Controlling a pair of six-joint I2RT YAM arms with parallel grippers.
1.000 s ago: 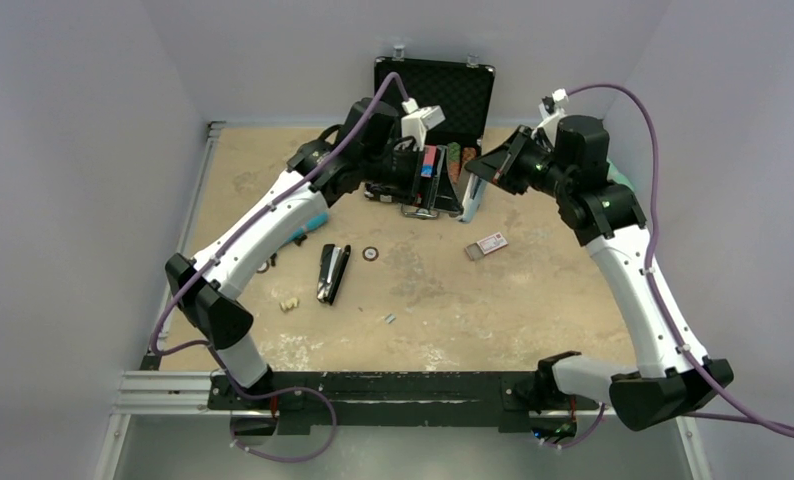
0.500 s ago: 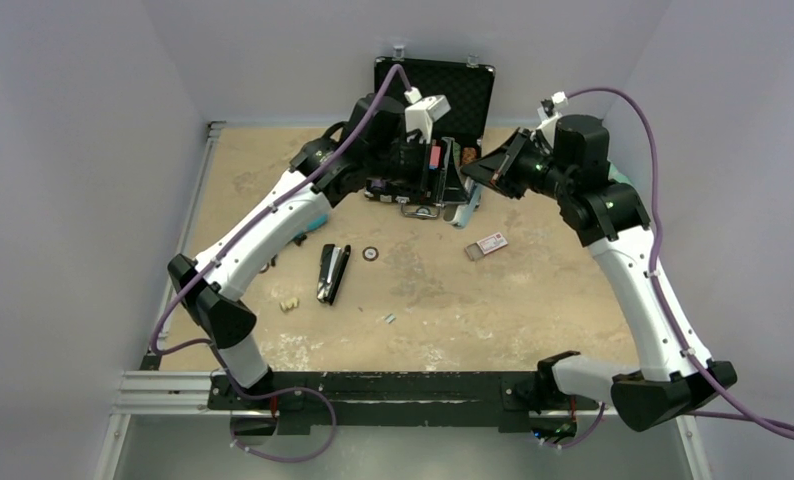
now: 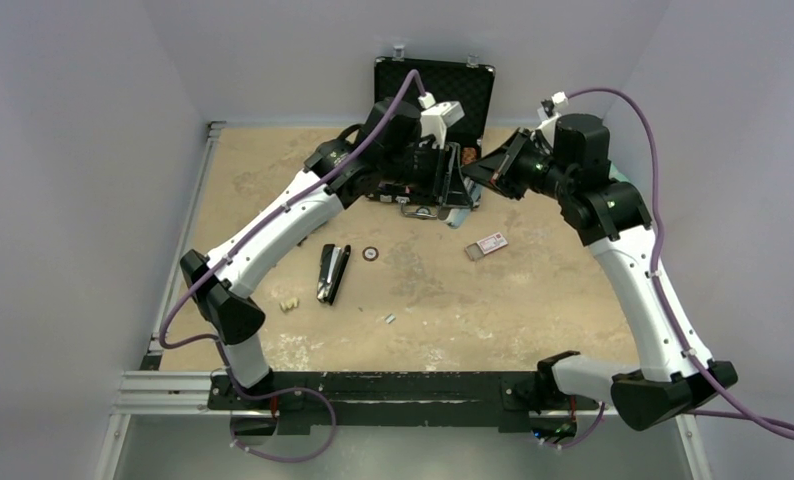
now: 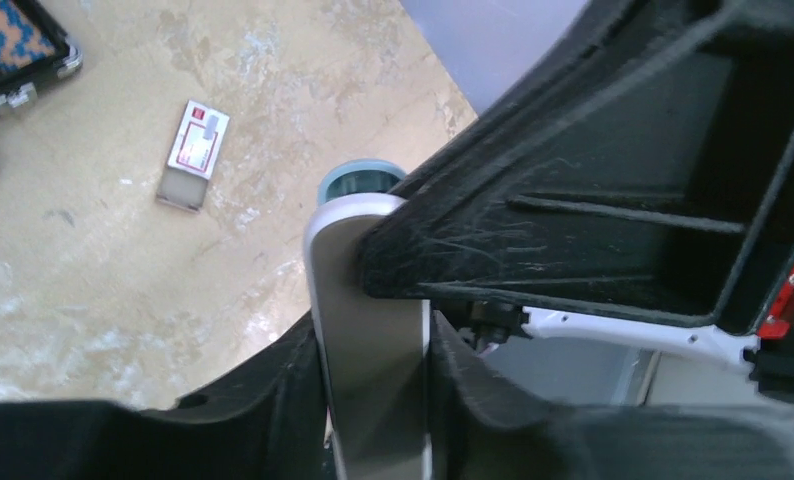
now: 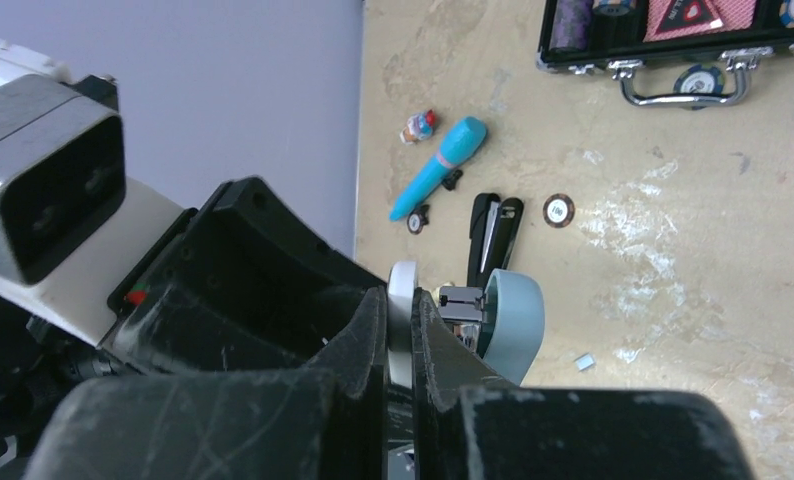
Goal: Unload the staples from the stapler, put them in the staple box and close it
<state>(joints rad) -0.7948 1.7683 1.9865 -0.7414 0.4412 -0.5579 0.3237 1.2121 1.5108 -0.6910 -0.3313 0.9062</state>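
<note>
The black stapler [image 3: 331, 272] lies shut on the table at centre left, and it also shows in the right wrist view [image 5: 493, 238]. A tiny grey strip of staples [image 3: 389, 319] lies in front of it, and it shows in the right wrist view [image 5: 585, 362] too. Neither gripper is near them. Both grippers are raised at the back. Between them is a white and pale-blue tool [image 3: 459, 212] with a silvery metal channel [image 5: 461, 303]. My left gripper [image 4: 373, 345] is closing on its flat white part [image 4: 365, 290]. My right gripper [image 5: 401, 335] is shut on its thin white edge [image 5: 402, 282].
An open black case [image 3: 435, 88] with chips stands at the back, just behind the grippers. A small white and red box [image 3: 486, 245] lies right of centre. A long teal tube [image 5: 439, 167], a chip [image 3: 370, 253] and a cream lump [image 3: 289, 303] lie around the black stapler.
My left gripper has moved slightly right and is now closing on the white and blue tool that my right gripper holds. The black stapler and the staples have not moved.
</note>
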